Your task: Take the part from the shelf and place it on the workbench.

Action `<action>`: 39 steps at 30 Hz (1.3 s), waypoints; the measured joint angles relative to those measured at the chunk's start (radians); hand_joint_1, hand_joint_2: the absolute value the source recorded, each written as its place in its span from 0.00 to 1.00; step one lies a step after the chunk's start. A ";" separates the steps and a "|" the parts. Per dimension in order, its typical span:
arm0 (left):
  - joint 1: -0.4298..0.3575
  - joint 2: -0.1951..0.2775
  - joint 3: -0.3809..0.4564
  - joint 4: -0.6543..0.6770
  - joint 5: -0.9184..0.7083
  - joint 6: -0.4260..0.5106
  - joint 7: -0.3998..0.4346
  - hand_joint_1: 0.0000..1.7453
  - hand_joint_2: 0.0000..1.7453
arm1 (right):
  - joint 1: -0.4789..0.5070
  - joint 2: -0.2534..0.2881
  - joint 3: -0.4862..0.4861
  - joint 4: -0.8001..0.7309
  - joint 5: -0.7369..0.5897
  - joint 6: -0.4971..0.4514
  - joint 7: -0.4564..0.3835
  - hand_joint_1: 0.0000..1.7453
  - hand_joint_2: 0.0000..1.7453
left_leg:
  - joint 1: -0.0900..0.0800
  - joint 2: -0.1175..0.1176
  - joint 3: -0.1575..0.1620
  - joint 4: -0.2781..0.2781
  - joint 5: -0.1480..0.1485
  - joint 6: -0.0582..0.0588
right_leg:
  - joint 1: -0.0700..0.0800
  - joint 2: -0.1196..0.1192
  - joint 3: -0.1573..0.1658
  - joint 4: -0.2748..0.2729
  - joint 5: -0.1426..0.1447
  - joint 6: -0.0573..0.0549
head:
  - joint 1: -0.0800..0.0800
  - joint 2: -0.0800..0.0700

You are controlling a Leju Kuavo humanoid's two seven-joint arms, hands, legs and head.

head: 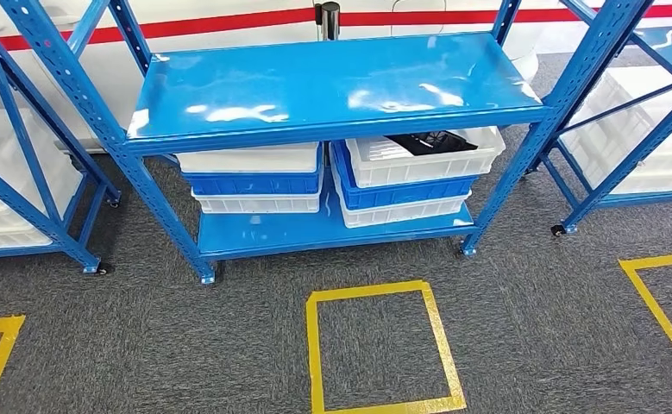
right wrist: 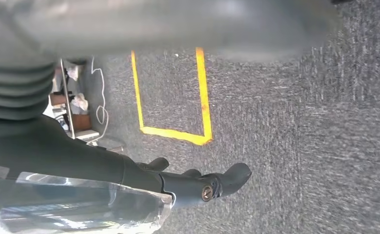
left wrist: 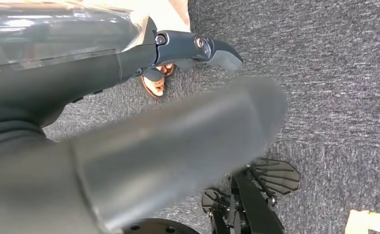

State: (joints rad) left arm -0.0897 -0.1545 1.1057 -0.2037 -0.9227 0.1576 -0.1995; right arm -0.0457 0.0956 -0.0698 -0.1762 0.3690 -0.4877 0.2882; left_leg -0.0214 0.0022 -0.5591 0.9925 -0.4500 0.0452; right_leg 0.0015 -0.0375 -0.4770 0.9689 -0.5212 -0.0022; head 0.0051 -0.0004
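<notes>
So both arms hang over the grey carpet (right wrist: 324,146). Left hand (left wrist: 178,136) has its fingers spread and nothing in it, same for the right hand (right wrist: 188,185). From the head view, the black part (head: 431,142) sits well ahead of both hands in the top white bin (head: 375,164) on the blue shelf (head: 332,86), lower level, right stack.
</notes>
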 joint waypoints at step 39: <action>0.065 0.033 -0.289 -0.041 0.245 -0.032 0.097 0.00 1.00 | 0.057 -0.019 -0.024 -0.046 -0.131 0.157 -0.110 0.00 1.00 | 0.003 0.000 0.002 0.000 -0.001 0.002 | 0.001 0.000 0.002 -0.001 0.000 0.001 | 0.000 0.000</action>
